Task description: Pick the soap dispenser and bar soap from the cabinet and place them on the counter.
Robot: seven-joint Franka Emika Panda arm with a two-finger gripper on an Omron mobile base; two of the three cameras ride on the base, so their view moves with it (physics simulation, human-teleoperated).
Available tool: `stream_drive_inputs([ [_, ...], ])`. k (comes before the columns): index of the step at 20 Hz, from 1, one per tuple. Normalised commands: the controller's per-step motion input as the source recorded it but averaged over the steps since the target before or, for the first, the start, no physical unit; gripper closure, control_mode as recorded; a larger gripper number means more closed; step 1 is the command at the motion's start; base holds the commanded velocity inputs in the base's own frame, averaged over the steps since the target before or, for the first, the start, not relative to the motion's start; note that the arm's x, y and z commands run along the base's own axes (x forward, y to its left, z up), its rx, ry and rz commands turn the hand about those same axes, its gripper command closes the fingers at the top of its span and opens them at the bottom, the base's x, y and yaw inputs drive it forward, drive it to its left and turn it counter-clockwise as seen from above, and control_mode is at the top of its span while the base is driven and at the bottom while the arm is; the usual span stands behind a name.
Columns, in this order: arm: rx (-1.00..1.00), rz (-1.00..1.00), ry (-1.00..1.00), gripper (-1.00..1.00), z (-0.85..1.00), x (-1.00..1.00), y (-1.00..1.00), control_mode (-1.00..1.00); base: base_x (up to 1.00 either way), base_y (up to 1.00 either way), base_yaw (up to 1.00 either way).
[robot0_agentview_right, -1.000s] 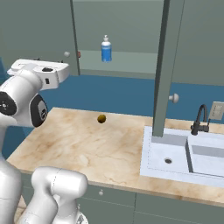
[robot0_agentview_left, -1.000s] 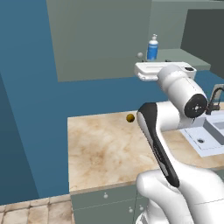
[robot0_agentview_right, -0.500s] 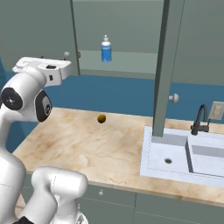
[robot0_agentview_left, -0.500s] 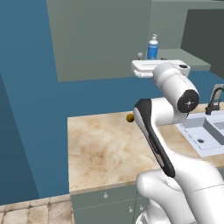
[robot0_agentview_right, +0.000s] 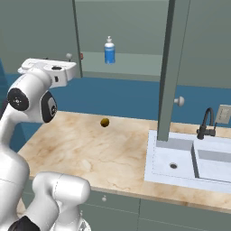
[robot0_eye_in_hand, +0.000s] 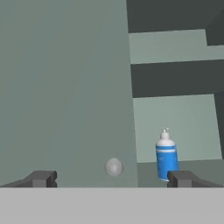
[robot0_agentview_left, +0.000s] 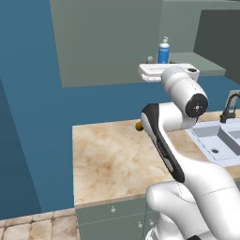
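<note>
The blue soap dispenser (robot0_eye_in_hand: 166, 156) with its white pump stands upright on the shelf of the open grey-green cabinet (robot0_eye_in_hand: 175, 118). It also appears in the base views as the dispenser (robot0_agentview_left: 163, 50) (robot0_agentview_right: 109, 51). A small red sliver, the bar soap (robot0_agentview_right: 81, 56), peeks from behind the left door's edge on the same shelf. My gripper (robot0_eye_in_hand: 111, 179) is open and holds nothing. It faces the left door and its round knob (robot0_eye_in_hand: 113, 167), with the dispenser a little right of centre and farther off. My white hand (robot0_agentview_left: 154, 72) (robot0_agentview_right: 49, 70) hovers at shelf height above the marble counter (robot0_agentview_left: 108, 159).
A dark-yellow ball (robot0_agentview_right: 104, 122) lies on the counter near the back wall. A pale sink (robot0_agentview_right: 194, 158) with a black faucet (robot0_agentview_right: 206, 122) sits at the right. The cabinet's right door (robot0_agentview_right: 169, 67) stands open, edge-on, over the sink's left side.
The arm's elbow has swung a little toward the left of the left base view. The hand has stayed near shelf height with its jaws wide apart.
</note>
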Motion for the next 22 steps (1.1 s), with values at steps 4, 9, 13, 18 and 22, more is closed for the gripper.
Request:
stream_drive_inputs([
  [4, 0.0, 0.0, 0.0, -1.0, -0.09, 0.19, 0.0, -1.0, 0.0, 0.0, 0.0],
  [9, 0.0, 0.0, 0.0, -1.0, -0.03, 0.2, 0.0, -1.0, 0.0, 0.0, 0.0],
  [13, 0.0, 0.0, 0.0, -1.0, -0.01, 0.21, 0.0, -1.0, 0.0, 0.0, 0.0],
  [18, 0.0, 0.0, 0.0, -1.0, -0.05, 0.23, 0.01, -1.0, 0.0, 0.0, 0.0],
  [22, 0.0, 0.0, 0.0, -1.0, -0.07, 0.24, 0.01, -1.0, 0.0, 0.0, 0.0],
])
